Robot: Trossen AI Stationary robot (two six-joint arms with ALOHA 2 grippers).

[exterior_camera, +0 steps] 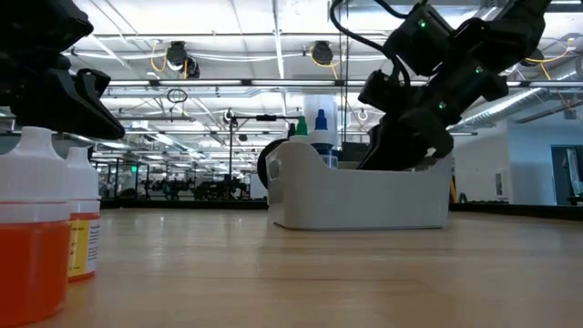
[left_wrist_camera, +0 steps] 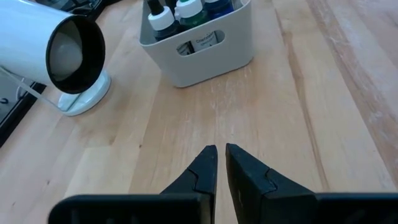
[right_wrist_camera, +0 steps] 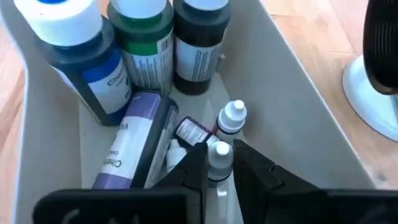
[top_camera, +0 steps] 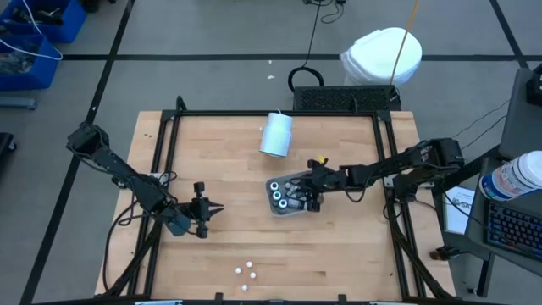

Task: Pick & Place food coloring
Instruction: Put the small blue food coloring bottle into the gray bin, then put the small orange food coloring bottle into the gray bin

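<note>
A pale grey tray [top_camera: 273, 208] stands mid-table with larger dye bottles upright inside: blue [right_wrist_camera: 84, 62], green [right_wrist_camera: 146, 43] and dark [right_wrist_camera: 199, 46]. A purple bottle [right_wrist_camera: 134, 143] lies on the tray floor. My right gripper [right_wrist_camera: 219, 147] reaches into the tray from the table's right, shut on a tiny white-capped food coloring bottle [right_wrist_camera: 217, 163]. Another tiny bottle [right_wrist_camera: 230, 119] lies on its side just beyond it. Four more tiny bottles [top_camera: 246, 269] stand near the front edge. My left gripper [left_wrist_camera: 221, 151] hovers shut at the table's left, holding nothing. My right gripper pinches the tiny bottle between its two fingers, just below the white cap [right_wrist_camera: 215, 174]. The fingers slant down into the tray from the table's right. The bottle is roughly upright, cap up. Whether its base touches the tray floor is hidden by the fingers.
A pale blue-white lamp stands on its round base behind the tray, its dark open end [left_wrist_camera: 74, 56] facing my left gripper. Two orange bottles [exterior_camera: 36, 246] stand close to the low camera. Bare wood lies between my left gripper and the tray.
</note>
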